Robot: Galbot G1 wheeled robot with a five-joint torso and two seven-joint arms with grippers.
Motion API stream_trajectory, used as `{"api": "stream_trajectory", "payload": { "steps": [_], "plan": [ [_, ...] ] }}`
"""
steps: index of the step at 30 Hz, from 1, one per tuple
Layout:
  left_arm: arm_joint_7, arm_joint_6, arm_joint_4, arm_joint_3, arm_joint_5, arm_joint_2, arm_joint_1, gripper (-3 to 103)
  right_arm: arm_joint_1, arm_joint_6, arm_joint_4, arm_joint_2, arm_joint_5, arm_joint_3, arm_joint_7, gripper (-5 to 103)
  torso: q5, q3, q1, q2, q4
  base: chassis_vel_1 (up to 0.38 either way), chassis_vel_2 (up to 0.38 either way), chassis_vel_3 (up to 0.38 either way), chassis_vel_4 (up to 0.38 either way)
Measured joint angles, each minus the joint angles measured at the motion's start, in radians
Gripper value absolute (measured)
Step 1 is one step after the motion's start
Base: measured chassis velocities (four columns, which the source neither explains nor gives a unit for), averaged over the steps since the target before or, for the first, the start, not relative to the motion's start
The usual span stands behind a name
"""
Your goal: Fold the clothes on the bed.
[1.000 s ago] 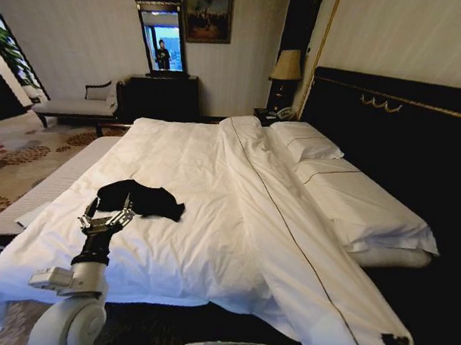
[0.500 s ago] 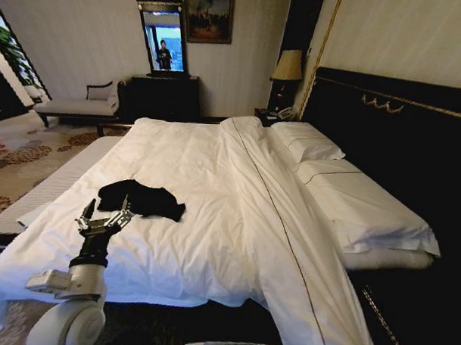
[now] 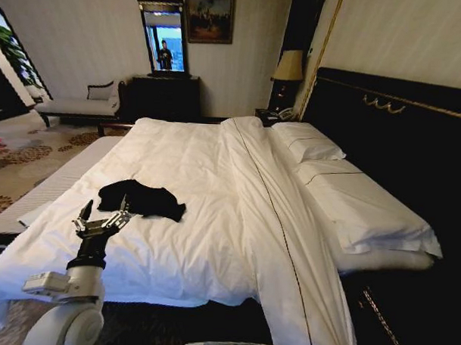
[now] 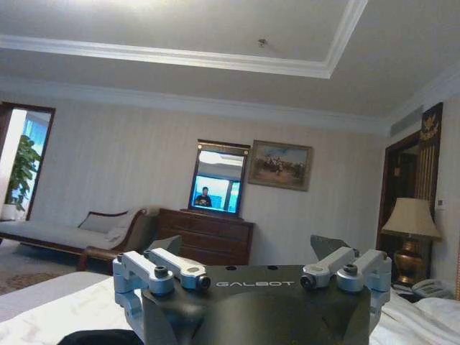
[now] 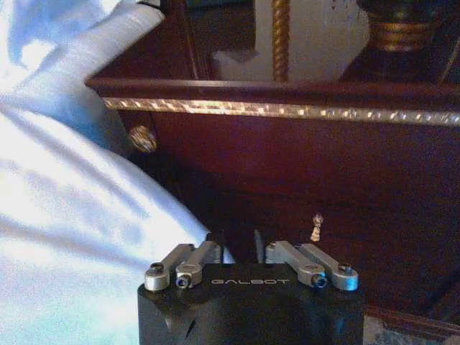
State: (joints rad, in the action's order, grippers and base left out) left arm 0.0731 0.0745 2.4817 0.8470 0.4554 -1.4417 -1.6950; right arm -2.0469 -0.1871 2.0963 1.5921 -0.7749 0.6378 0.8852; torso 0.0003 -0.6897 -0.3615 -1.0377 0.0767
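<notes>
My left gripper hovers with jaws spread just short of the crumpled black T-shirt, which lies at its one o'clock on the bed, evidently poised to grasp; my right gripper is moving and starting to open by the frame.

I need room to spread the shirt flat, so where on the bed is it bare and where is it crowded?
Bare duvet lies between the black T-shirt and the fold ridge down the bed, and toward the foot edge. Crowded spots: the pillows by the headboard, and beside the shirt, where the open left gripper hovers.
</notes>
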Motion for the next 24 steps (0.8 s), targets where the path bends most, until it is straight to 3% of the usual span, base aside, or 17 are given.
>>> {"api": "stream_trajectory", "payload": {
  "steps": [1,2,3,4,8,10,14,17,19,20,24],
  "plan": [
    [0.000,0.000,0.001,0.001,0.000,0.000,-0.002,100,-0.008,0.011,0.030,0.002,0.000,-0.001,0.014,24,-0.0001,0.000,0.000,0.000,-0.0007,0.000,0.000,0.000,0.000],
    [0.000,0.000,0.004,0.003,-0.001,-0.001,-0.006,100,-0.022,0.030,0.082,0.004,0.000,-0.001,0.040,35,-0.0002,0.000,0.000,0.000,-0.0012,0.000,0.000,0.000,0.000],
    [0.000,0.000,0.006,0.004,-0.001,-0.001,-0.008,100,-0.031,0.039,0.117,0.004,0.002,0.001,0.054,35,-0.0003,0.000,0.000,0.000,-0.0011,0.000,0.000,0.000,0.000],
    [0.000,0.000,0.006,0.004,-0.001,-0.001,-0.008,100,-0.031,0.039,0.117,0.004,0.002,0.001,0.054,35,-0.0003,0.000,0.000,0.000,-0.0011,0.000,0.000,0.000,0.000],
    [0.000,0.000,0.017,0.009,-0.003,-0.004,-0.022,100,-0.051,0.059,0.228,-0.011,0.029,0.020,0.069,57,-0.0003,0.000,0.000,0.000,-0.0011,0.000,0.000,0.000,0.000],
    [0.000,0.000,0.018,0.010,-0.003,-0.004,-0.025,100,-0.048,0.064,0.246,-0.017,0.036,0.026,0.069,57,-0.0003,0.000,0.000,0.000,-0.0011,0.000,0.000,0.000,0.000],
    [0.000,0.002,0.019,0.016,-0.004,-0.005,-0.039,100,0.006,0.108,0.298,-0.036,0.068,0.054,0.067,73,-0.0002,0.000,0.000,0.000,-0.0010,0.000,0.000,0.000,0.000],
    [0.013,0.015,0.019,0.023,-0.012,-0.004,-0.055,100,0.109,0.159,0.336,-0.092,0.098,0.078,0.029,89,-0.0003,0.000,0.000,0.000,-0.0012,0.000,0.000,0.000,0.000],
    [0.016,0.019,0.019,0.024,-0.013,-0.004,-0.059,100,0.133,0.165,0.343,-0.109,0.100,0.080,0.015,89,-0.0002,0.000,0.000,0.000,-0.0011,0.000,0.000,0.000,0.000],
    [0.021,0.024,0.019,0.025,-0.013,-0.004,-0.063,100,0.157,0.170,0.351,-0.127,0.100,0.080,-0.002,94,-0.0001,0.000,0.000,0.000,-0.0013,0.000,0.000,0.000,0.000],
    [0.040,0.050,0.019,0.031,-0.013,-0.003,-0.086,100,0.249,0.185,0.377,-0.192,0.102,0.073,-0.133,100,-0.0001,0.000,0.000,0.000,-0.0017,0.000,0.000,0.000,0.000]
  ]
}}
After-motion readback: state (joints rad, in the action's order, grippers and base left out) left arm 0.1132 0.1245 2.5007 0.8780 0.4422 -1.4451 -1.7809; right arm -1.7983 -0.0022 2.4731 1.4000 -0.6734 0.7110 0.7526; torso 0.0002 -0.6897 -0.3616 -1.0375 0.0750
